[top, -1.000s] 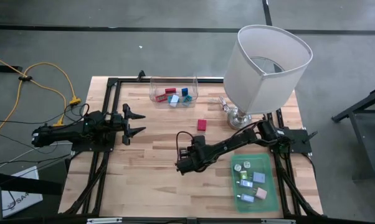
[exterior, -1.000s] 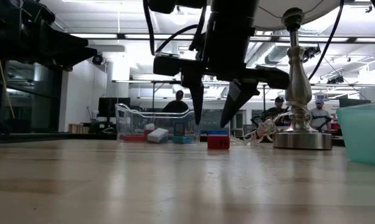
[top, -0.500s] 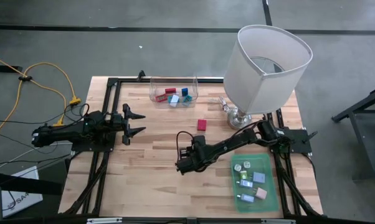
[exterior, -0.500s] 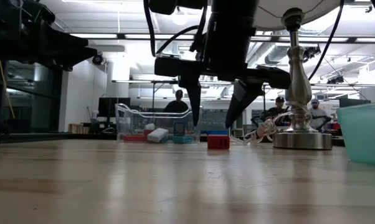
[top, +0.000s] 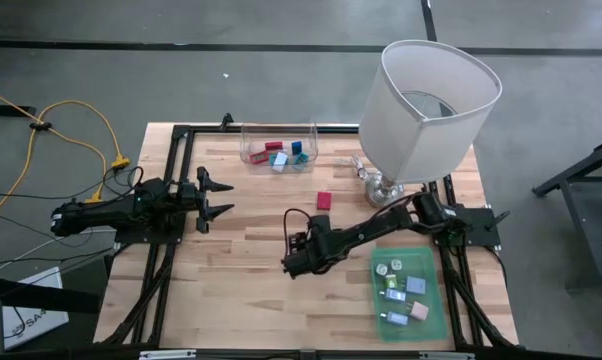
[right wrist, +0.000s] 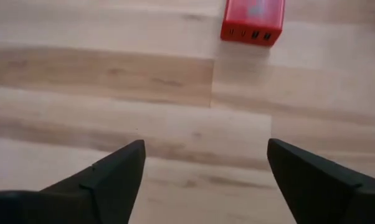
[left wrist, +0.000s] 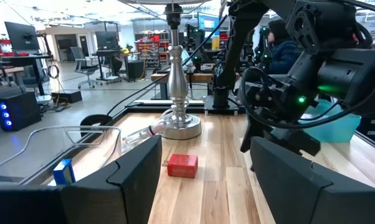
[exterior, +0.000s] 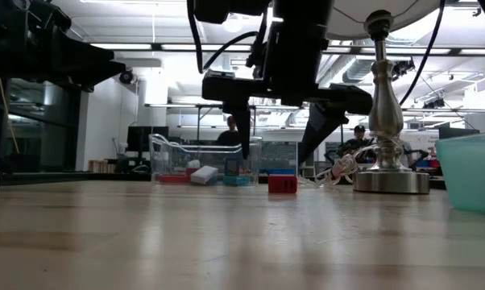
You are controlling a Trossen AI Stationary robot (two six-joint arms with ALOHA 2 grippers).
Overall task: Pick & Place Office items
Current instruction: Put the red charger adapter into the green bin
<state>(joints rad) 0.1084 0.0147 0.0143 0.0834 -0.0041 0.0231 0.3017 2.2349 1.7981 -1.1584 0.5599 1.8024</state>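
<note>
Red office item (top: 324, 200) alone on bare table (top: 241, 290), right gripper (top: 292, 265) nearby, jaws spread, empty.

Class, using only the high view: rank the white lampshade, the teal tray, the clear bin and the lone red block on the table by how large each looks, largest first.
1. white lampshade, though it stands nearer the camera, which inflates it
2. teal tray
3. clear bin, somewhat smaller than the tray
4. red block, by far the smallest
</note>
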